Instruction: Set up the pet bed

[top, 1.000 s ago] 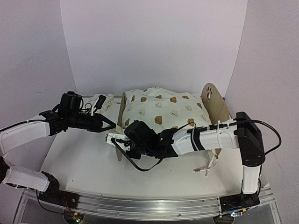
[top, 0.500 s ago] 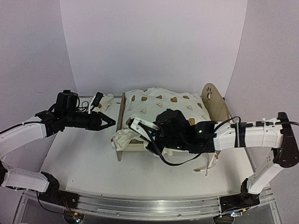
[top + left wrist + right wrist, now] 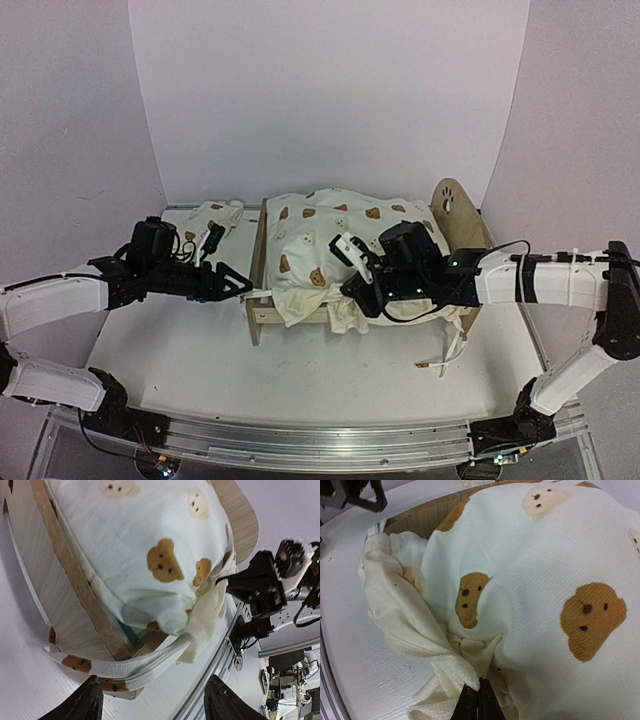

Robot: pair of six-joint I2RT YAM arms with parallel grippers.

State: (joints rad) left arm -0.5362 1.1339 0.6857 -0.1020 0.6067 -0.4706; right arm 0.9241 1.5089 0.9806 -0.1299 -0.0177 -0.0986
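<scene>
The pet bed [image 3: 258, 250], a light plywood frame [image 3: 75, 575] with a paw cutout in its right board [image 3: 448, 203], stands mid-table. The bear-print cushion [image 3: 340, 235] [image 3: 140, 540] [image 3: 545, 555] bulges over it, its cream ruffle [image 3: 395, 605] spilling over the front left corner. My left gripper [image 3: 243, 283] [image 3: 157, 702] is open just left of that corner. A cushion tie [image 3: 145, 667] lies loose across the gap, beyond the fingertips. My right gripper [image 3: 350, 290] [image 3: 478, 700] is shut, its tips pinching a fold of the ruffle where it meets the cushion.
A small bear-print pillow [image 3: 213, 215] lies on the table behind my left arm. Another tie [image 3: 450, 350] dangles from the bed's right front corner. White walls close the back and sides. The metal rail [image 3: 320, 445] runs along the near edge.
My left gripper has opened and moved down a little beside the bed's left corner. My right gripper has swung from the left board to the cushion's front, and the ruffle now hangs there.
</scene>
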